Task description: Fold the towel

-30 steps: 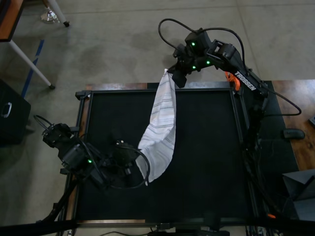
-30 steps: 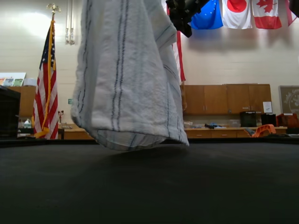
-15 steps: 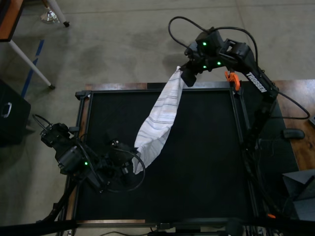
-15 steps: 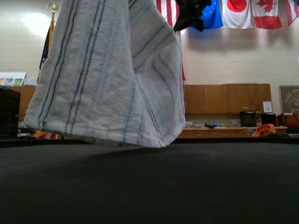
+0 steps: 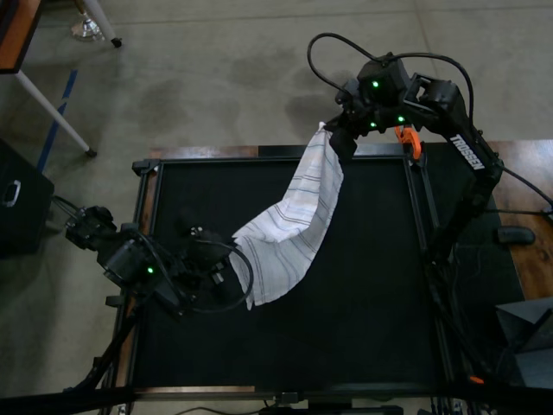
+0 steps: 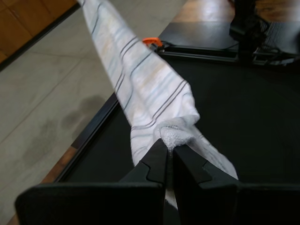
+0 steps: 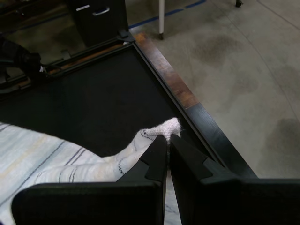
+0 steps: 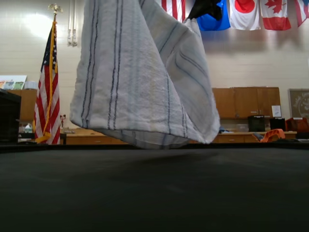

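Note:
The towel (image 5: 294,220), white with thin dark and pale-blue stripes, hangs stretched in the air between both arms above the black work surface (image 5: 363,294). My left gripper (image 5: 235,278) is shut on one corner at the top view's left; the left wrist view shows its fingertips (image 6: 169,149) pinching the bunched towel (image 6: 140,79). My right gripper (image 5: 335,140) is shut on another corner over the surface's far edge, seen pinched in the right wrist view (image 7: 167,138). In the exterior view the towel (image 8: 140,82) sags just above the surface (image 8: 154,193) without touching it.
An orange clamp (image 5: 406,138) sits on the frame by the right arm. A black cabinet (image 5: 17,203) stands off the top view's left, a mouse (image 5: 516,233) on the wooden side table at the right. Flags (image 8: 48,82) hang behind in the exterior view.
My right gripper has carried its corner toward the top view's right along the far edge. The left arm drew slightly left. The towel has spread wider between them.

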Available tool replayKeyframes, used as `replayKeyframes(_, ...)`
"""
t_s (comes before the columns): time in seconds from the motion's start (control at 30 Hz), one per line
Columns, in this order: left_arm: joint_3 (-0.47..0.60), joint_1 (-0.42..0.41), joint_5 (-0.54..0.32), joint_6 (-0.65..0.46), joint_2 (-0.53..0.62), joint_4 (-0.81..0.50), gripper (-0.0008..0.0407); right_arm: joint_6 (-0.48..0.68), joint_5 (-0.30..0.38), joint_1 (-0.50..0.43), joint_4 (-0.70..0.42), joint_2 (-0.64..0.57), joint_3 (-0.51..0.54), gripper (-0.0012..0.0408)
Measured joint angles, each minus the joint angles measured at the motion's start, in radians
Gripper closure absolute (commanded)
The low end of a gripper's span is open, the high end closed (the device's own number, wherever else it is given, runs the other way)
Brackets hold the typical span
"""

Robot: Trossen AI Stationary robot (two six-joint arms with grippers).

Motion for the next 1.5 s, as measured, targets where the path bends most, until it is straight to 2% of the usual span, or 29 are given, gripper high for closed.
replayKeyframes(0.23, -0.238, 0.000, 0.010, 0.021, -0.192, 0.142, 0.0399, -0.008, -0.005, 0.038, 0.004, -0.032, 0.000, 0.0396)
replayKeyframes(0.47, -0.517, 0.002, 0.053, 0.200, -0.391, 0.425, 0.0399, -0.008, -0.005, 0.080, 0.023, -0.068, -0.035, 0.0396)
replayKeyframes(0.67, -0.740, 0.040, 0.140, 0.367, -0.558, 0.687, 0.0399, -0.010, -0.015, 0.099, 0.147, -0.151, -0.196, 0.0396)
replayKeyframes(0.8, -0.847, 0.090, 0.162, 0.414, -0.645, 0.756, 0.0399, -0.005, -0.054, 0.098, 0.279, -0.243, -0.360, 0.0396)
replayKeyframes(1.0, -0.949, 0.134, 0.129, 0.413, -0.754, 0.760, 0.0399, -0.005, -0.053, 0.095, 0.443, -0.395, -0.594, 0.0396)
replayKeyframes(1.17, -0.983, 0.143, 0.093, 0.455, -0.808, 0.766, 0.0399, 0.025, -0.021, 0.059, 0.467, -0.537, -0.753, 0.0396)
replayKeyframes(1.37, -0.988, 0.143, 0.083, 0.496, -0.835, 0.777, 0.0399, 0.098, 0.043, 0.055, 0.507, -0.695, -0.966, 0.0396)
replayKeyframes(1.5, -0.989, 0.143, 0.082, 0.512, -0.842, 0.773, 0.0399, 0.142, 0.113, 0.053, 0.551, -0.781, -1.082, 0.0396)
